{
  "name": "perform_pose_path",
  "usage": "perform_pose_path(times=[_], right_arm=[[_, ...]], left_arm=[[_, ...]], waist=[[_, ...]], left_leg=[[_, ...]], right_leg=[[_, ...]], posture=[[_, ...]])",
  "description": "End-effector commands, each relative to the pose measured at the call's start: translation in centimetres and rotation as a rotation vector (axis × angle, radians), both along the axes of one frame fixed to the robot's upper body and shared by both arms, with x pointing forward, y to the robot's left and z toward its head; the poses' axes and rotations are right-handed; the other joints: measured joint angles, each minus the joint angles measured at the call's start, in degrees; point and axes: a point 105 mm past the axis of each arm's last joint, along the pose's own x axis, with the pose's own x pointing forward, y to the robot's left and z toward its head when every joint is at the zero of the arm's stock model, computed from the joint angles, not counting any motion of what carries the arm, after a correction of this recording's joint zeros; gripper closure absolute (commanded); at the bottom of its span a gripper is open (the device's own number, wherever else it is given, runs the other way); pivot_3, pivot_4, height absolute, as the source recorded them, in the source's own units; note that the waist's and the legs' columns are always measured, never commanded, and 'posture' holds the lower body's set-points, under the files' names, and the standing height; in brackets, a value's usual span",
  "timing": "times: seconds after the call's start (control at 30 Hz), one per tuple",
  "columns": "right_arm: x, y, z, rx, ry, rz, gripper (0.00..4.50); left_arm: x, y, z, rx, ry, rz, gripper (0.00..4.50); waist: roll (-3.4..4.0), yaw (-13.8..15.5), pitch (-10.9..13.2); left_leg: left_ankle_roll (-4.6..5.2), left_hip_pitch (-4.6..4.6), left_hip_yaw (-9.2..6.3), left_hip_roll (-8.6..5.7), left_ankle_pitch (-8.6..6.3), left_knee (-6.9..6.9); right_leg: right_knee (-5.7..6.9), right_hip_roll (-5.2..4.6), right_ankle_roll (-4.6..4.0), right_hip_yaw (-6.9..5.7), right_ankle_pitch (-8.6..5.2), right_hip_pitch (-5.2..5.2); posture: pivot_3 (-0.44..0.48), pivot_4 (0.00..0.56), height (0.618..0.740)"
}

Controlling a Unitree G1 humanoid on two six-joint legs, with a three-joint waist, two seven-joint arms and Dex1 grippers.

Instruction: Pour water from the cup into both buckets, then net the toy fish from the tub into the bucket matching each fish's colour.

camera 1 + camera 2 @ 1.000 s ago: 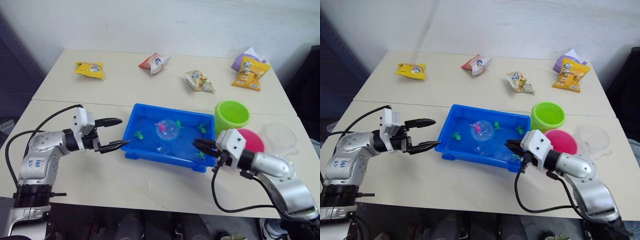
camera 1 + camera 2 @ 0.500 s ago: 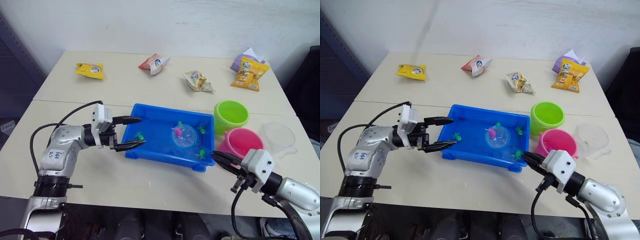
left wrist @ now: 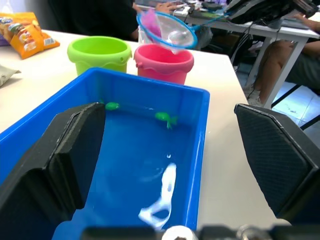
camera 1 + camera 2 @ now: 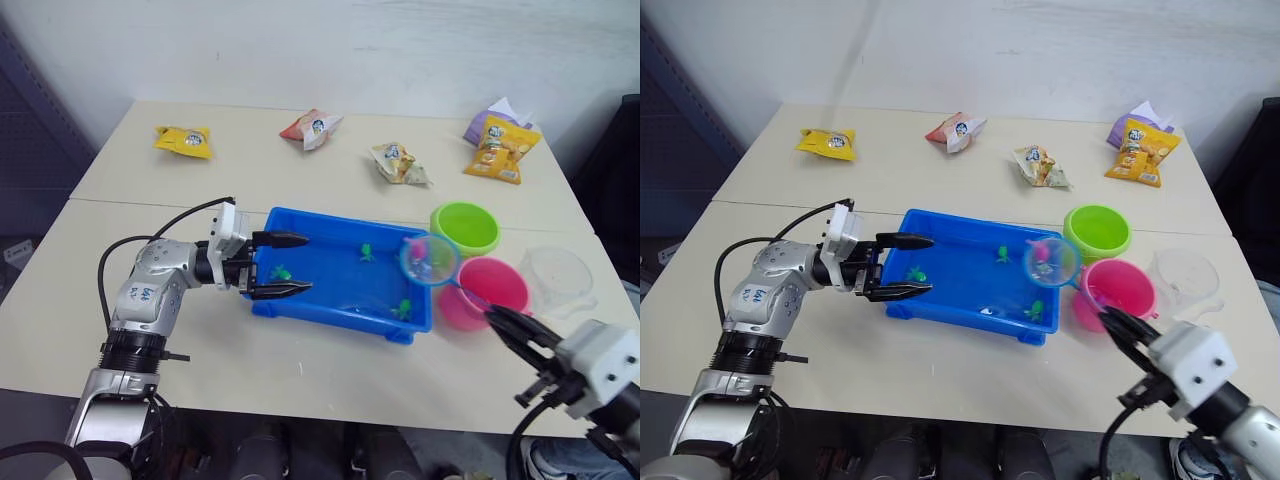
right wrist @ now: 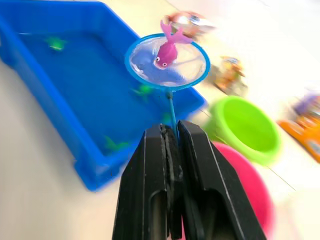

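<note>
My right gripper [image 5: 172,131] is pinched tight on the net [image 5: 167,62] handle, fingers closed w/ the thin stick between them, hoop held out front above the tub's [image 4: 300,306] right end, near the pink bucket [image 4: 483,284]. One pink fish [image 5: 167,49] sits in the mesh. It's tiny, light, prob slick when wet, so it'll slide or hop out if I tilt too fast; keep the hoop level til it's over the pink rim, then roll the wrist to tip it. The handle is thin and looks whippy, and I hold it far from the hoop, so the hoop will likely wobble; slow moves. Mesh is soft, sags under the fish. Left gripper [image 4: 283,266] is wide open, empty, its fingers hovering above the tub's left end, clear of the wall. Green fish [image 4: 367,251] are left in the water. Green bucket [image 4: 465,227] stands just behind the pink one, cup [image 4: 558,278] to the right of them.
</note>
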Motion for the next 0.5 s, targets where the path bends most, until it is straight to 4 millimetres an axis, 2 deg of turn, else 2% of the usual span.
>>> perform_pose_path(times=[0.03, 0.1, 0.2, 0.27, 0.33, 0.5], right_arm=[[-0.8, -1.7, 1.3, -0.088, -0.080, -0.070, 4.50], [-0.8, -3.4, 1.2, -0.133, -0.099, -0.140, 4.50], [-0.7, -4.6, 0.9, -0.167, -0.111, -0.180, 4.50], [-0.4, -6.3, -0.5, -0.347, -0.123, -0.227, 4.50], [-0.2, -7.1, -1.4, -0.465, -0.138, -0.224, 4.50], [-0.2, -8.8, -1.9, -0.813, -0.263, -0.237, 4.50]], left_arm=[[-0.1, -0.7, 0.8, -0.014, -0.038, -0.035, 0.07], [-0.2, -1.0, 0.8, -0.016, -0.040, -0.041, 0.07], [-0.3, -1.1, 0.8, -0.019, -0.041, -0.044, 0.07], [-0.3, -1.2, 0.9, -0.024, -0.042, -0.042, 0.07], [-0.4, -1.3, 0.9, -0.025, -0.043, -0.042, 0.07], [-0.6, -1.4, 1.0, -0.033, -0.044, -0.034, 0.07]], waist=[[0.00, 0.06, 0.00], [0.00, 0.05, 0.00], [0.00, 0.08, 0.00], [0.00, 0.10, 0.00], [0.00, 0.19, 0.00], [0.03, 0.33, -0.02]], left_leg=[[0.00, 0.03, 0.00, 0.00, 0.00, 0.00], [0.00, 0.05, 0.00, 0.00, 0.00, 0.00], [0.01, 0.11, 0.00, 0.00, -0.01, 0.00], [0.00, 0.12, -0.01, 0.01, -0.01, 0.00], [0.00, 0.12, 0.01, -0.03, -0.01, 0.00], [-0.02, 0.13, 0.03, -0.03, 0.01, 0.00]], right_leg=[[0.00, 0.00, 0.00, 0.00, 0.00, 0.03], [-0.01, 0.00, 0.00, 0.00, 0.00, 0.06], [-0.03, 0.00, 0.00, 0.00, 0.00, 0.11], [-0.03, 0.01, 0.00, 0.00, 0.00, 0.11], [-0.05, 0.00, 0.00, 0.01, 0.00, 0.12], [-0.05, 0.01, 0.00, 0.04, 0.00, 0.11]], posture=[[0.000, 0.150, 0.738], [0.000, 0.150, 0.738], [0.000, 0.150, 0.738], [0.000, 0.150, 0.738], [0.000, 0.150, 0.738], [0.000, 0.150, 0.738]])
